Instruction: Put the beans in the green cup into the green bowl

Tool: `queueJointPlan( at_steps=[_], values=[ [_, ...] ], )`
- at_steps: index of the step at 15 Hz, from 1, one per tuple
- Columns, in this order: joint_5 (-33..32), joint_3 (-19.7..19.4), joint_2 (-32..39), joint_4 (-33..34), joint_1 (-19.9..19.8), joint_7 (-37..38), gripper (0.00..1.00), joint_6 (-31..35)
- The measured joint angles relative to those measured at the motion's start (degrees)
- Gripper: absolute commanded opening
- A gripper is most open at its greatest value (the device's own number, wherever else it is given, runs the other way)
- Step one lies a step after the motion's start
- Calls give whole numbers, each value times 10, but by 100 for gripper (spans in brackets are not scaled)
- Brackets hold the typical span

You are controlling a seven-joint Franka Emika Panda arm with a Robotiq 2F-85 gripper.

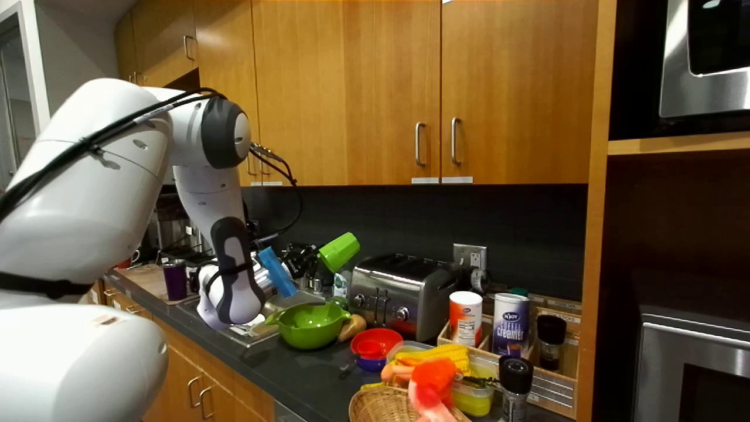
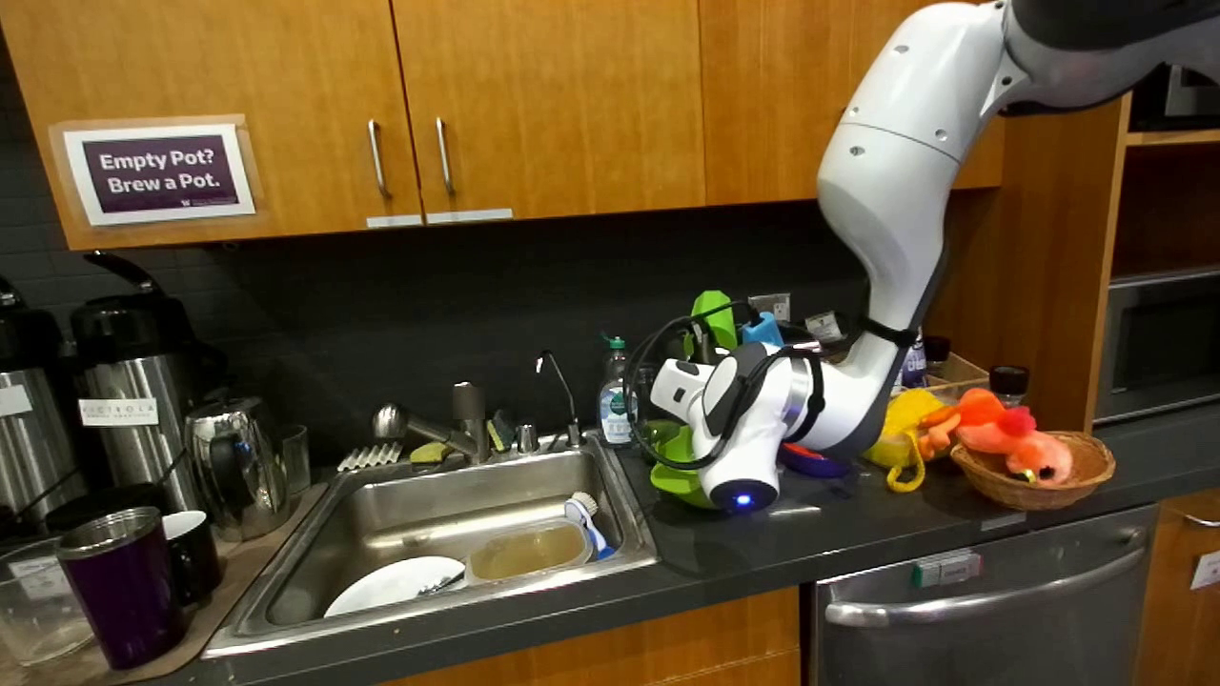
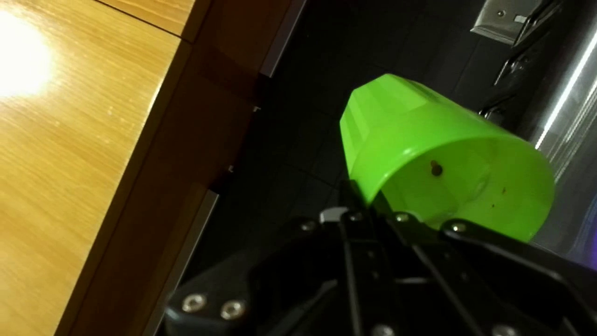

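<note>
The green cup [image 3: 419, 126] hangs tipped with its mouth angled downward, well above the counter. My gripper [image 3: 368, 198] is shut on the cup's rim, one finger outside the wall and one inside. A small dark bean [image 3: 436, 168] and a few specks cling to the cup's inner wall in the wrist view. Below and slightly left of the green cup [image 1: 340, 252] in an exterior view, the green bowl [image 1: 313, 328] stands upright on the counter. Whether beans lie in the bowl cannot be made out. The arm partly covers the green bowl [image 2: 679, 467] in an exterior view.
A steel toaster [image 1: 404, 293] stands right of the bowl, with red dishes [image 1: 378, 340] in front of it. The sink [image 2: 629, 505] and a soap bottle [image 2: 616, 405] are on the far side. A wicker basket [image 2: 1010, 491] holds toys. Cabinets [image 1: 351, 88] hang overhead.
</note>
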Motion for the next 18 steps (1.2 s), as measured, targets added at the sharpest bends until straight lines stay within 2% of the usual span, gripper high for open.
queueJointPlan(
  at_steps=[13,18],
  values=[
    [4,11,-1,4,-1,1,1,-8],
    [31,22,-9,9,-7,15,1,5]
  ],
)
